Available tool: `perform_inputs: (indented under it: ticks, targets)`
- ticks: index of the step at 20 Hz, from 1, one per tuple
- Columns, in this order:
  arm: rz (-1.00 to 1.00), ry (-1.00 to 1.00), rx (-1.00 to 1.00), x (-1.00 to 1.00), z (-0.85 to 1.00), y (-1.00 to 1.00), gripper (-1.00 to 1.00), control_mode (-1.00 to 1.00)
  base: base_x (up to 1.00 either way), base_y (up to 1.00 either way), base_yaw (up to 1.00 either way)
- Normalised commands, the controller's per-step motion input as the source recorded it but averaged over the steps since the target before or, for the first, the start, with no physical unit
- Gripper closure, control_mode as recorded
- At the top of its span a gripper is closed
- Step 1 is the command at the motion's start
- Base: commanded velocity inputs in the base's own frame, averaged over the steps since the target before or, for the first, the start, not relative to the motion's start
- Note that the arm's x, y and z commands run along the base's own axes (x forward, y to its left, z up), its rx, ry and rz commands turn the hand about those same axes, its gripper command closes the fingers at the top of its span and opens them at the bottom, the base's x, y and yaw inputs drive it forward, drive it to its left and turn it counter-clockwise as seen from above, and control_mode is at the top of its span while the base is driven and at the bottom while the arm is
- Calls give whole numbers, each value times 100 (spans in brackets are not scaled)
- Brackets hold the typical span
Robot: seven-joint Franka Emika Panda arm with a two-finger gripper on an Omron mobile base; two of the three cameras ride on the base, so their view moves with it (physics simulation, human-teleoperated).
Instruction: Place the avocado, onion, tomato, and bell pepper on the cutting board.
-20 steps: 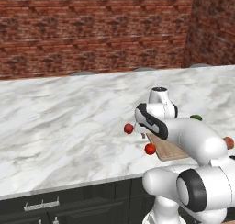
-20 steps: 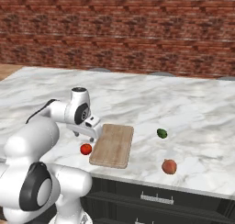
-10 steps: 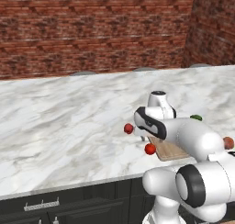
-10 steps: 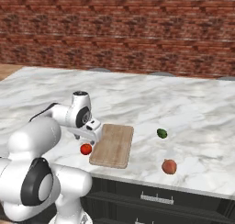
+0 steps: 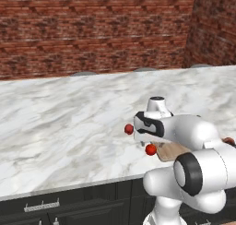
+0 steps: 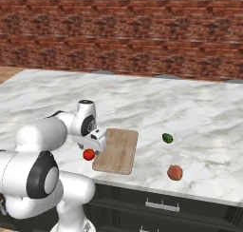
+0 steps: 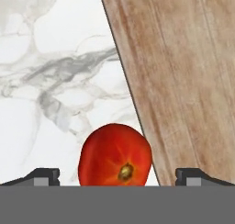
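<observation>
A tomato (image 7: 115, 156), red and round with a brown stem spot, lies on the marble just left of the cutting board (image 7: 183, 81). My gripper (image 7: 118, 177) hangs right over it, open, one fingertip (image 7: 43, 176) on either side and clear of it. From the base, the same tomato (image 6: 88, 154) (image 5: 150, 149) shows under my hand, beside the light wooden cutting board (image 6: 117, 150) (image 5: 173, 151). A second small red round item (image 5: 128, 128), probably the bell pepper, lies a bit farther back. The green avocado (image 6: 167, 138) and the peach-tan onion (image 6: 175, 172) lie on the counter right of the board.
The marble counter (image 6: 199, 112) runs wide to a brick wall (image 6: 142, 31) at the back. Its front edge (image 6: 156, 190) passes close to the board and the onion, above dark cabinet drawers (image 6: 161, 206).
My hand has sunk a little toward the tomato and drawn slightly nearer the counter's front. The jaws have stayed open, and no vegetable has moved.
</observation>
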Motion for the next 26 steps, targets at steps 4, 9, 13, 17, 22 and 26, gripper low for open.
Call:
perform_inputs:
  ticks: [4, 9, 13, 17, 22, 26]
  targets:
    - [-1, 2, 1, 0, -21, 0, -100, -100, 0, 0, 0]
    - [-1, 3, 0, 0, -22, 0, -100, -100, 0, 0, 0]
    - [-1, 5, 0, 0, -27, 0, -100, -100, 0, 0, 0]
    - [-2, 3, 0, 0, -23, 0, -100, -100, 0, 0, 0]
    - [-4, 0, 0, -4, -4, -3, 100, -100, 0, 0, 0]
    - [-4, 0, 1, -18, 11, -16, 100, -100, 0, 0, 0]
